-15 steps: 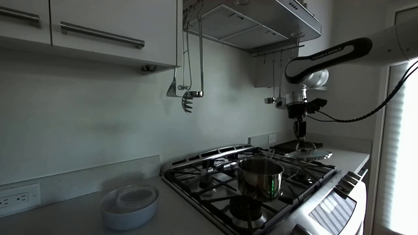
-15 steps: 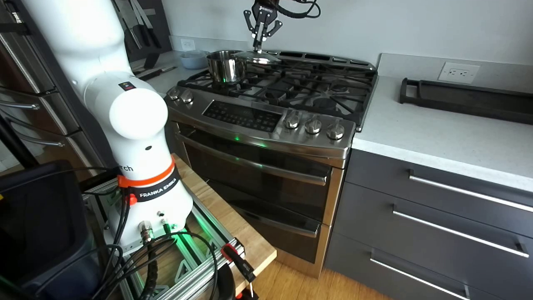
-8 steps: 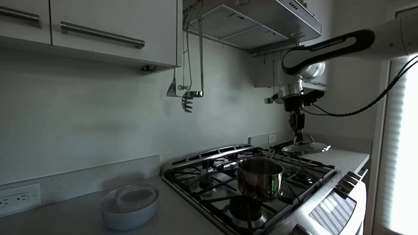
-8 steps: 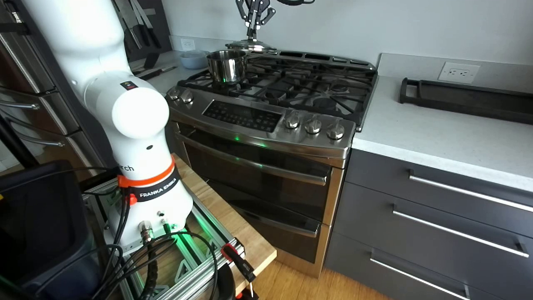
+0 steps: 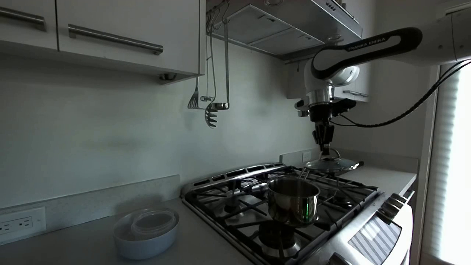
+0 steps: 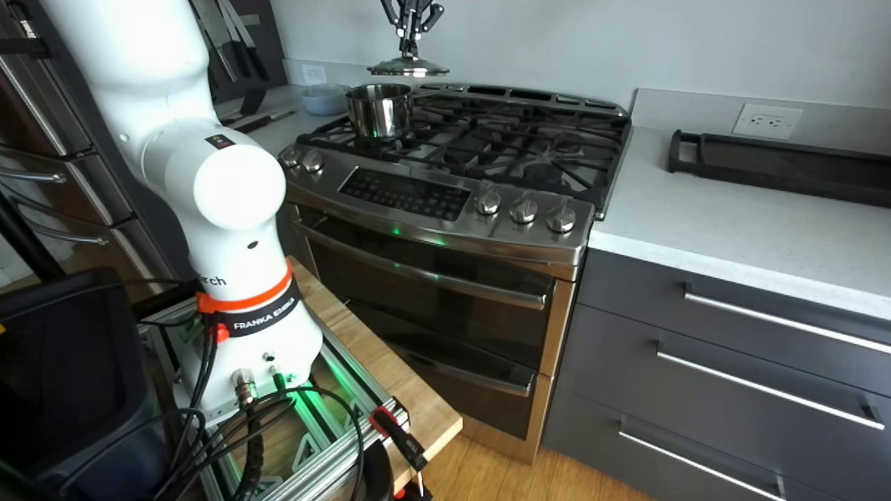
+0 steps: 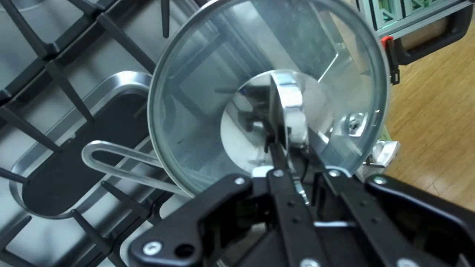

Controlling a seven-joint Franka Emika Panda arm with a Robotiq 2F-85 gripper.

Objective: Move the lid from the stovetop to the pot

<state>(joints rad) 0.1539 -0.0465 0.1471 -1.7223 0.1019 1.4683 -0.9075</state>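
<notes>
The lid is round clear glass with a silvery rim and a metal loop handle. It shows in both exterior views [image 5: 331, 165] [image 6: 408, 67] and fills much of the wrist view [image 7: 200, 126]. My gripper [image 5: 325, 150] [image 6: 408, 50] [image 7: 291, 146] is shut on the loop handle and holds the lid roughly level in the air. The shiny steel pot [image 5: 292, 204] [image 6: 379, 115] stands uncovered on a front burner of the stovetop [image 6: 487, 139]. The lid hangs higher than the pot rim, offset to one side. In the wrist view, the pot's wire handle [image 7: 111, 168] sticks out beside the lid; its body is mostly hidden.
A pale bowl [image 5: 145, 244] with clear round containers sits on the counter beside the stovetop. A black griddle tray [image 6: 786, 170] lies on the counter at the far side. The range hood [image 5: 287, 29] and hanging utensils [image 5: 220, 106] are above and behind.
The gripper and lid have risen and moved left in both exterior views, nearer the pot. The lid now looks more level. The pot has not moved.
</notes>
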